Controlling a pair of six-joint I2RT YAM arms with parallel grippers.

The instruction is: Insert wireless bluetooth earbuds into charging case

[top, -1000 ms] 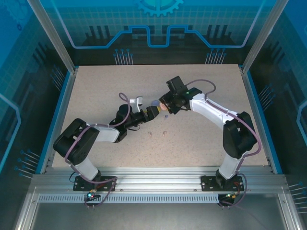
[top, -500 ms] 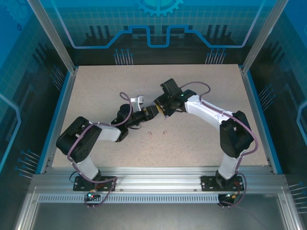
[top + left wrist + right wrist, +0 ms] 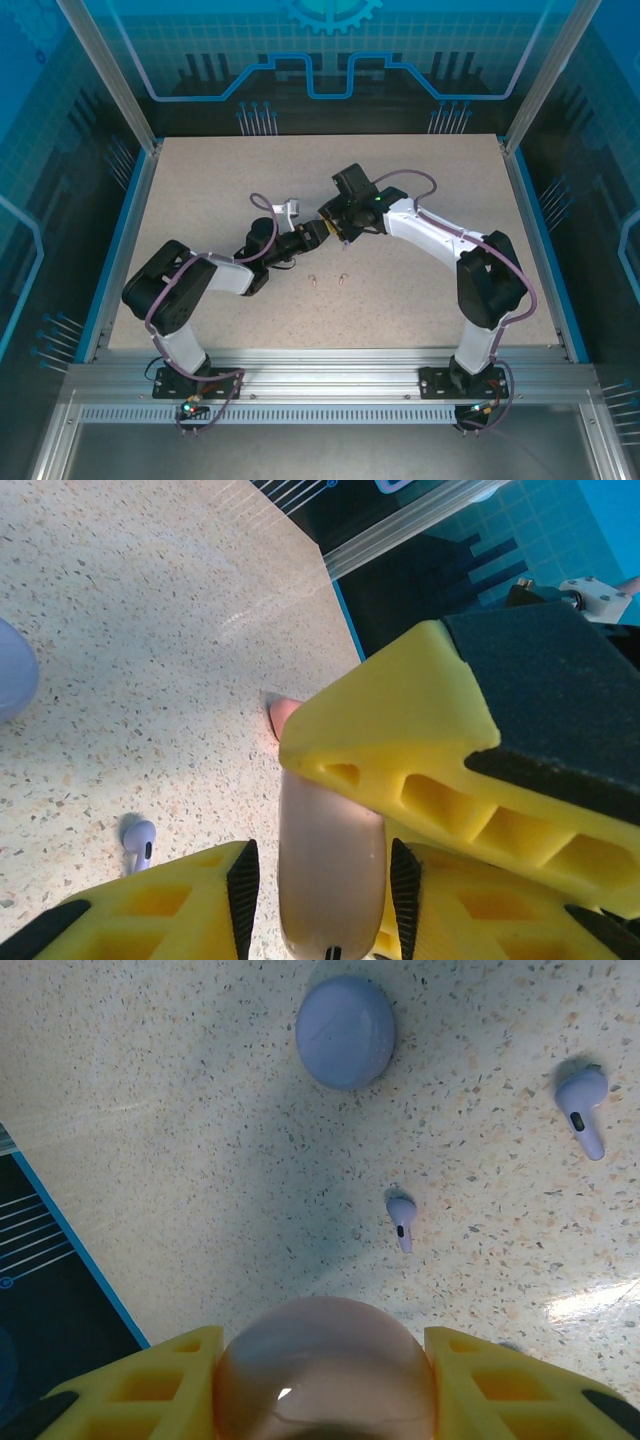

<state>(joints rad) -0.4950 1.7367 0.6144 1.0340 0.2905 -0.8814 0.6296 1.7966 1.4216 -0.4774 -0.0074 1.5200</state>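
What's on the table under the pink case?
Down on the table lie two purple earbuds and a round purple case. Whatever sits straight beneath the pink case is covered by it.

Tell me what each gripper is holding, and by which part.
The right gripper clamps the salmon case by its opposite sides. The left gripper straddles the same case; a firm hold cannot be told.

No text, label or number is legible; the back panel (image 3: 320, 60) seems purely graphic.
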